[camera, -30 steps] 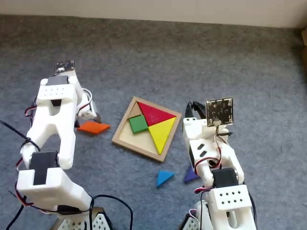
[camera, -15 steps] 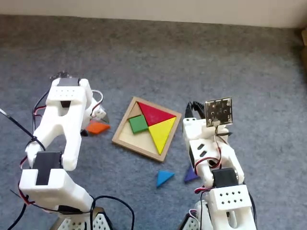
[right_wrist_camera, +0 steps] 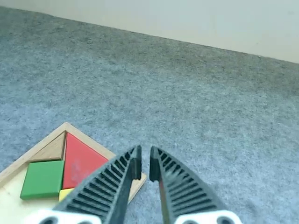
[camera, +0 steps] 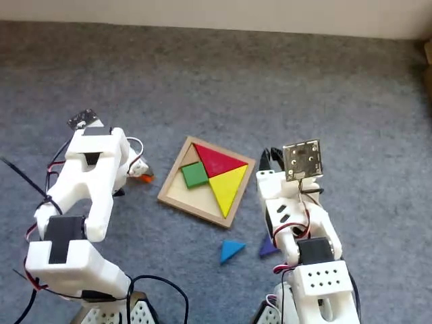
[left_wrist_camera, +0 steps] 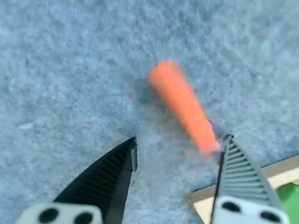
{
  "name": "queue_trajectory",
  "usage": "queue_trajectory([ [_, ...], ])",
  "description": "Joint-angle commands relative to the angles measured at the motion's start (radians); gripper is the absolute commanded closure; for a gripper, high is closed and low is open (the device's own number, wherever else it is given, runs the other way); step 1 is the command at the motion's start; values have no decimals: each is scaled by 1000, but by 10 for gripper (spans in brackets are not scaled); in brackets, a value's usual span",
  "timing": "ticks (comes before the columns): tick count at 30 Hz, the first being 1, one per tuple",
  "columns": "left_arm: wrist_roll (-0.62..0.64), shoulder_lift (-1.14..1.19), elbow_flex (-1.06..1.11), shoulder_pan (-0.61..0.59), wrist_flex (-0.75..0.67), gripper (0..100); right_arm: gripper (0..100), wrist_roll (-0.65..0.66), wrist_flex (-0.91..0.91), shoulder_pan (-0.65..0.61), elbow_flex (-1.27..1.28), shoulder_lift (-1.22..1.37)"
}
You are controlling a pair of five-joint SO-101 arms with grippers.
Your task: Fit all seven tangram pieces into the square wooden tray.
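The square wooden tray (camera: 174,197) lies on the grey carpet and holds a red triangle (camera: 217,160), a green square (camera: 194,175) and a yellow triangle (camera: 228,187). Left of the tray, an orange piece (camera: 146,179) peeks out from under my left gripper (camera: 138,170). In the left wrist view that gripper (left_wrist_camera: 180,147) is open over the carpet; the orange piece (left_wrist_camera: 183,105) lies just beyond its tips, one end near a fingertip (left_wrist_camera: 228,145). My right gripper (right_wrist_camera: 145,156) is shut and empty, hanging above the tray's right corner (right_wrist_camera: 138,179). A blue triangle (camera: 231,250) and a purple triangle (camera: 268,247) lie in front of the tray.
The tray's corner (left_wrist_camera: 275,173) and the green square (left_wrist_camera: 290,196) show beside the right fingertip. A pale wall (right_wrist_camera: 187,18) borders the carpet at the far side. Open carpet lies beyond the tray.
The left arm has swung in over the orange piece, which now is mostly hidden beneath the gripper. The right arm has barely shifted.
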Motion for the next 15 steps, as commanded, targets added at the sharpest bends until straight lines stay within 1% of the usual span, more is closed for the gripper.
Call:
queue_trajectory([
  [1,-9,-35,-2,-19,-18,723,950,12,-27,12,-15,-22],
  [11,-8,-35,-12,-19,-20,723,950,14,-27,12,-13,-22],
  [15,-8,-36,-12,-19,-57,725,950,14,-27,12,-13,-22],
])
